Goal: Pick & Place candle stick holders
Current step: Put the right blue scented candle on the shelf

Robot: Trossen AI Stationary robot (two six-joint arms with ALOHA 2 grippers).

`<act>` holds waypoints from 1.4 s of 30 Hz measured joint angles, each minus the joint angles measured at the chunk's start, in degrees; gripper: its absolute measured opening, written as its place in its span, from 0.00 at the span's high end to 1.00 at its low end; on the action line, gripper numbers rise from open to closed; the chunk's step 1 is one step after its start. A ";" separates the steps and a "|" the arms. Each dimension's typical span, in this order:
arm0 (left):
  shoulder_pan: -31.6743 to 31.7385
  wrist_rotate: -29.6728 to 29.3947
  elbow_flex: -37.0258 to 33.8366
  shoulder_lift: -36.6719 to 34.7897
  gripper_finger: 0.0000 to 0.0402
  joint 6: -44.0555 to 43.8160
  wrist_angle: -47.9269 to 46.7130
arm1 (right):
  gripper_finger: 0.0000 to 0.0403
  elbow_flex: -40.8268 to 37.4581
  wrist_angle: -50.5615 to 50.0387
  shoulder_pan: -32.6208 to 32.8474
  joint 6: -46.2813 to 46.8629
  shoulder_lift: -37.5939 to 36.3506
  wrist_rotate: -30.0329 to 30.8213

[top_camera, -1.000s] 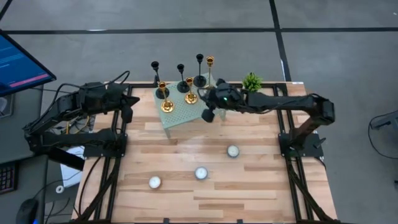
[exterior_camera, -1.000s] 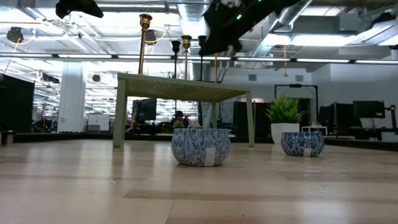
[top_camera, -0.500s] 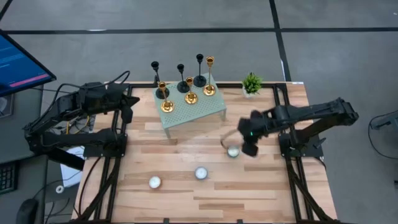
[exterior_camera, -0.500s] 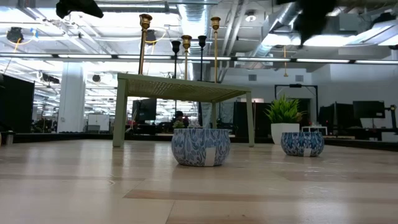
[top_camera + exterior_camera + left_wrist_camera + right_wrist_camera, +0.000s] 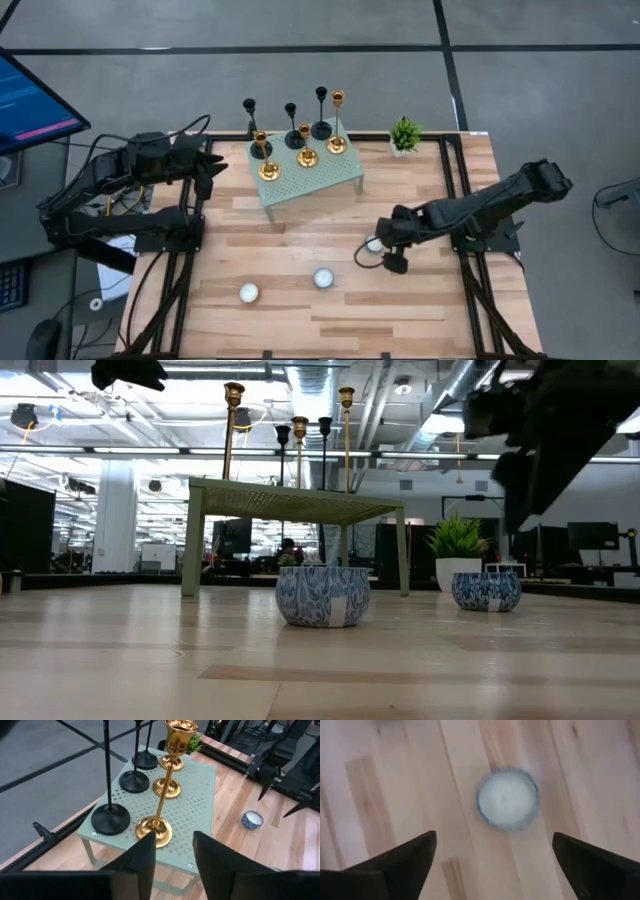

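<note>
Several candle stick holders stand by their round bases on a small green perforated table [image 5: 300,185]: black slim ones [image 5: 290,112] along its far edge and gold ones [image 5: 306,156] nearer. My left gripper [image 5: 172,855] hovers open off the table's left end, a gold holder [image 5: 165,795] just ahead of its fingers, touching nothing. My right gripper [image 5: 494,837] hangs wide open low over a round white tealight [image 5: 508,797] on the wooden top, near the middle right [image 5: 382,258].
Two more tealights [image 5: 322,278] [image 5: 248,293] sit toward the near edge; in the low view they show as blue-patterned cups [image 5: 322,595]. A small green potted plant [image 5: 404,132] stands at the far right, next to the green table. A monitor [image 5: 30,100] is off the left side.
My right gripper has swung away from the green table toward the near right, come down over the tealight, and opened wide. The holders stay upright on the green table.
</note>
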 joint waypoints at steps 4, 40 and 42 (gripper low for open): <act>0.00 0.15 0.00 0.01 0.61 -0.12 0.00 | 0.03 -1.23 3.19 -2.29 -4.89 2.51 0.03; 0.00 0.87 0.00 0.01 0.56 -1.09 0.00 | 0.31 -0.87 14.00 -6.93 -13.18 18.24 -4.35; -0.02 0.85 0.00 0.01 0.56 -1.09 0.00 | 0.31 -0.92 13.90 -6.93 -13.16 17.96 -4.46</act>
